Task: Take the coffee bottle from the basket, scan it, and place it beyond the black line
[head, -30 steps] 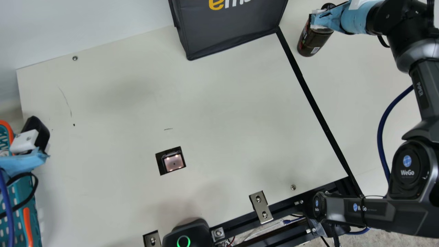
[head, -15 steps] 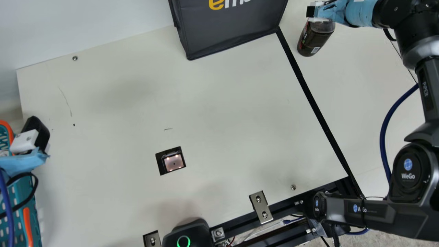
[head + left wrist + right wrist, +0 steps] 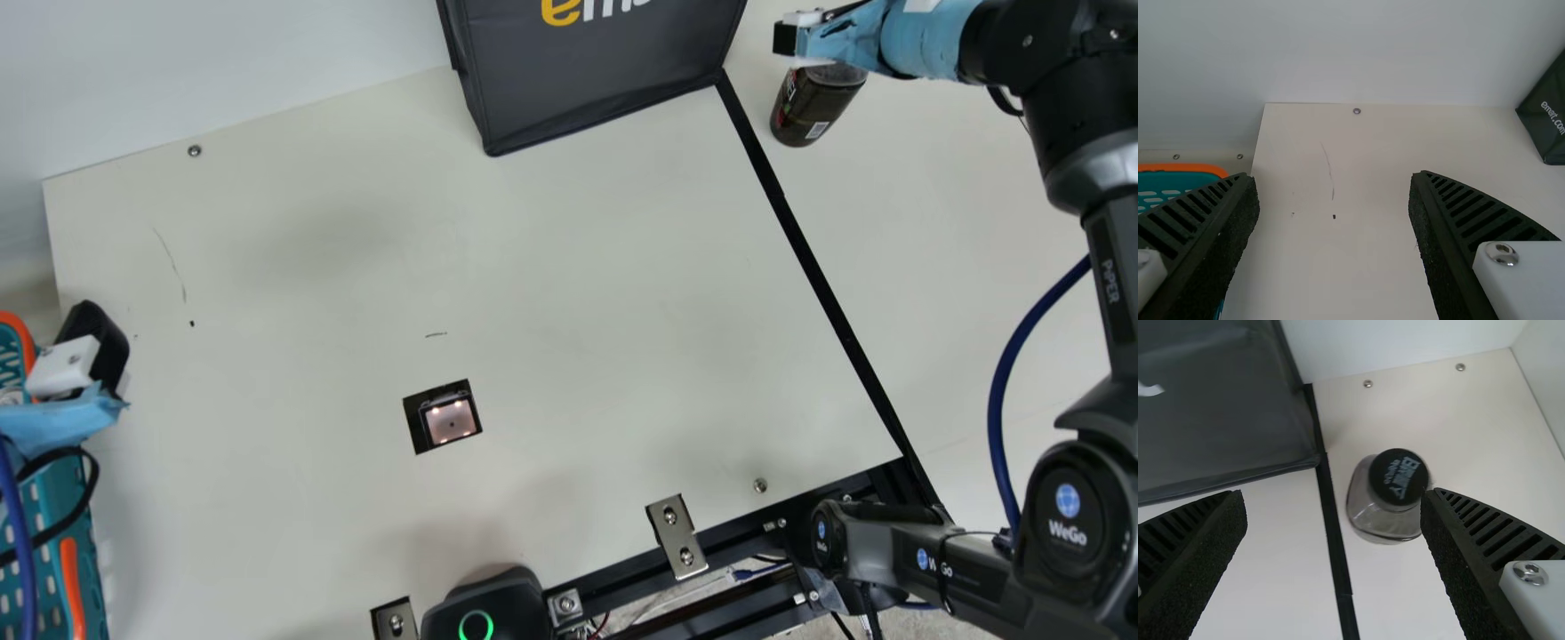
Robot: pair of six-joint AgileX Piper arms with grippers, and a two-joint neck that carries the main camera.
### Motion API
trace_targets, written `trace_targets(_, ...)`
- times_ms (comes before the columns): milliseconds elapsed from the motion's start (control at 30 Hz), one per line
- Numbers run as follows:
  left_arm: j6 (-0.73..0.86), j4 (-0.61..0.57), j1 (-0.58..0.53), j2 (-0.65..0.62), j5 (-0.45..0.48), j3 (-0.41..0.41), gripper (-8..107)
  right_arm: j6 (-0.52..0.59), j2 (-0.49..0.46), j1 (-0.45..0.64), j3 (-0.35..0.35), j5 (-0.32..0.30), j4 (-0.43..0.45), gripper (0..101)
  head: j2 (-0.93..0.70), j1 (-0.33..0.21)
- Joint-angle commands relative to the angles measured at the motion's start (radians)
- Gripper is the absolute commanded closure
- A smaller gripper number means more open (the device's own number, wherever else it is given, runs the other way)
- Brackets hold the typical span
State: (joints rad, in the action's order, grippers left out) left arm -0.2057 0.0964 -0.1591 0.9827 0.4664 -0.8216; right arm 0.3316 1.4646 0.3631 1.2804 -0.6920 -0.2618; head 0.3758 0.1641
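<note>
Spread wide and empty, the right gripper (image 3: 1333,495) should rise without nudging the bottle (image 3: 807,107) right of the black line (image 3: 821,283).

In the main view, the right arm (image 3: 1116,267) enters from 4 o'clock, bends at its elbow (image 3: 1071,516) and runs up to a wrist (image 3: 1058,53) near 2 o'clock. From there the blue-wrapped right tool (image 3: 789,39) points toward 9 o'clock, its fingers (image 3: 1211,553) spread wide apart. The left tool (image 3: 89,356), also blue-wrapped, is at 9 o'clock, its two ribbed fingers (image 3: 1485,213) well apart.
</note>
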Motion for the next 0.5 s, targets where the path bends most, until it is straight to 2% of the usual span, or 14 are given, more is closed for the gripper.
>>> trace_targets(0,0.000,0.000,0.000,0.000,0.000,0.000,9,0.000,-0.015,-0.012,-0.010,-0.003,-0.002,11,0.001,-0.026)
trace_targets(467,0.000,0.000,0.000,0.000,0.000,0.000,9,-0.064,-0.096,-0.143,-0.065,-0.010,0.030,11,0.001,-0.026)
